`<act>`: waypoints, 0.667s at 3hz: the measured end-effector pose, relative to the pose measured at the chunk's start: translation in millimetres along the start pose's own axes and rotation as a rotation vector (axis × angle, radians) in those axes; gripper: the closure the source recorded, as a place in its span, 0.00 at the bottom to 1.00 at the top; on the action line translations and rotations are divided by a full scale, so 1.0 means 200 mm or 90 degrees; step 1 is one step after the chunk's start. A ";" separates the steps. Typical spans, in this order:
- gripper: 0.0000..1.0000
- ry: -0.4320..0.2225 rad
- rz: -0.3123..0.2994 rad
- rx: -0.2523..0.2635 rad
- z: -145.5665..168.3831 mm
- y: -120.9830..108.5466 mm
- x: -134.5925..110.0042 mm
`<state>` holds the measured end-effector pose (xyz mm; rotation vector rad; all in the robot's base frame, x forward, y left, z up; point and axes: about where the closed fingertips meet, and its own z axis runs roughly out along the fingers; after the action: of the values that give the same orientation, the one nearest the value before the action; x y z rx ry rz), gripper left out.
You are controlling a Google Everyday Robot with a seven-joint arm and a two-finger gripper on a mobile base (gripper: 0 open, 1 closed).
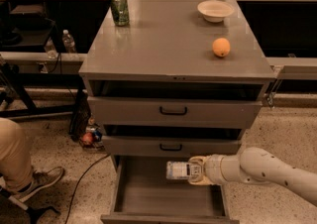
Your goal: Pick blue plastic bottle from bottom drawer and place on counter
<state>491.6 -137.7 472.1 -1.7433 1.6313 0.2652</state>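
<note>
Bottom drawer (pixel 148 199) pulled open at lower centre of the frame, grey floor bare on its left side. Arm (pixel 262 168) enters from lower right. Gripper (pixel 194 171) sits over the drawer's right half, fingers closed around the blue plastic bottle (pixel 177 170). Bottle lies on its side, label facing up, just below the middle drawer front; cannot tell whether it touches the drawer floor. Counter (pixel 168 39) above carries a green can (pixel 119 8) at upper left, a white bowl (pixel 215 10) at upper right and an orange (pixel 221 47) nearer the front.
</note>
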 end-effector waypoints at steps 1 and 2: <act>1.00 0.016 -0.034 0.025 -0.13 -0.09 -0.12; 1.00 0.049 -0.082 0.041 -0.28 -0.21 -0.30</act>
<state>501.3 -128.6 563.4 -1.8200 1.5567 0.0850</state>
